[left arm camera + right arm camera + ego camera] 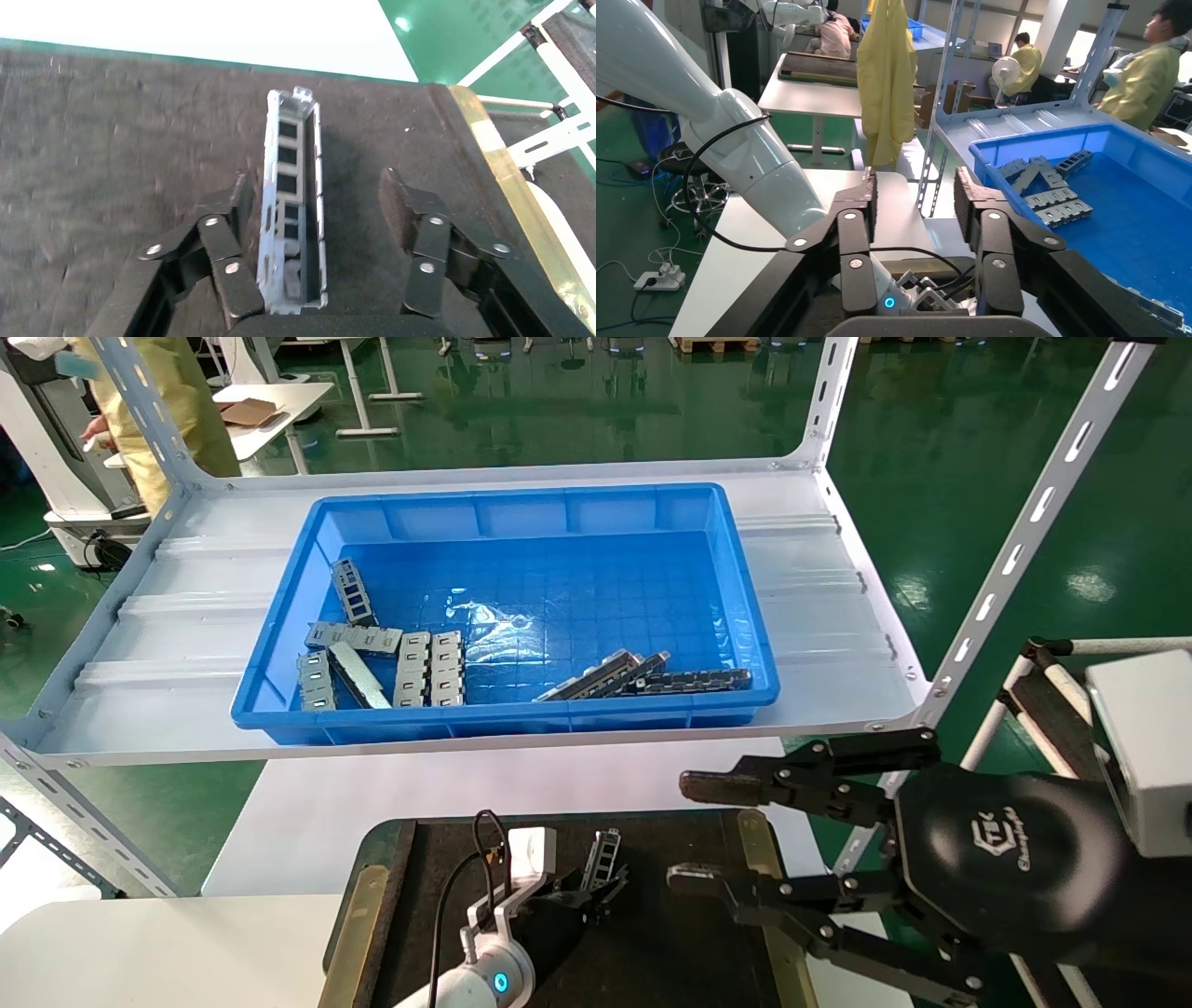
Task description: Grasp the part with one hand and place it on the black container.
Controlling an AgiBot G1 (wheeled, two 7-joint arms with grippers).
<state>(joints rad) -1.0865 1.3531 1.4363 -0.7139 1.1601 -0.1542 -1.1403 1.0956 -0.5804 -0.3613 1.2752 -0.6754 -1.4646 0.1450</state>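
Left end effector sits wide open low-center over the black container, part lying loose between its fingers. Right end effector open too, lower right.

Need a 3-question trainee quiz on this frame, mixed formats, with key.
1. True or false: the left tool is clamped shut on the part.
2. The part lies on: A) the blue bin B) the black container C) the white shelf.
3. Fill in: the right tool hangs open beside the black container, holding ____.

Key: 1 false, its fingers stand apart on either side of the part. 2 B. 3 nothing.
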